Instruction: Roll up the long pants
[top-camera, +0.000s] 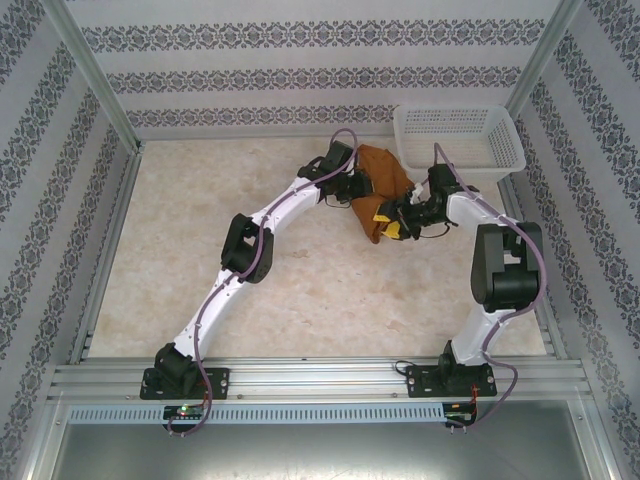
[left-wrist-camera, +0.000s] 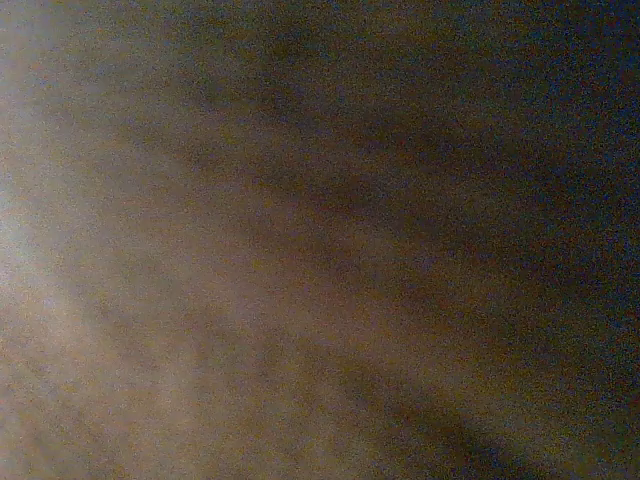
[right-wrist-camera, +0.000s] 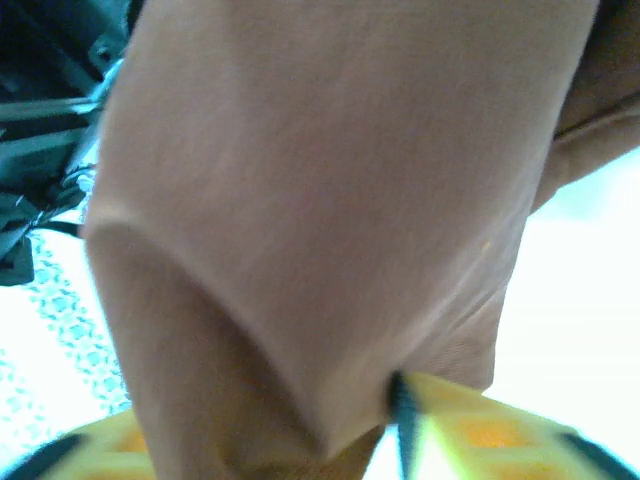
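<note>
The long pants (top-camera: 386, 182) lie as a rust-brown bunched heap at the back right of the table, just left of the basket. My left gripper (top-camera: 358, 192) is pressed into the heap's left side, its fingers buried in cloth. In the left wrist view blurred brown cloth of the pants (left-wrist-camera: 300, 250) lies right against the lens. From the front right, my right gripper (top-camera: 392, 222) meets the heap's lower end. In the right wrist view its yellow fingertips (right-wrist-camera: 480, 432) stand wide apart, a hanging fold of the pants (right-wrist-camera: 330, 180) between them; the right gripper (right-wrist-camera: 275, 445) is open.
A white mesh basket (top-camera: 500, 150) stands at the back right corner, beside the heap's right side. The beige table (top-camera: 250, 290) has free room to the left and front. Patterned walls and metal posts enclose it. Black parts of the left arm (right-wrist-camera: 40, 120) sit close by.
</note>
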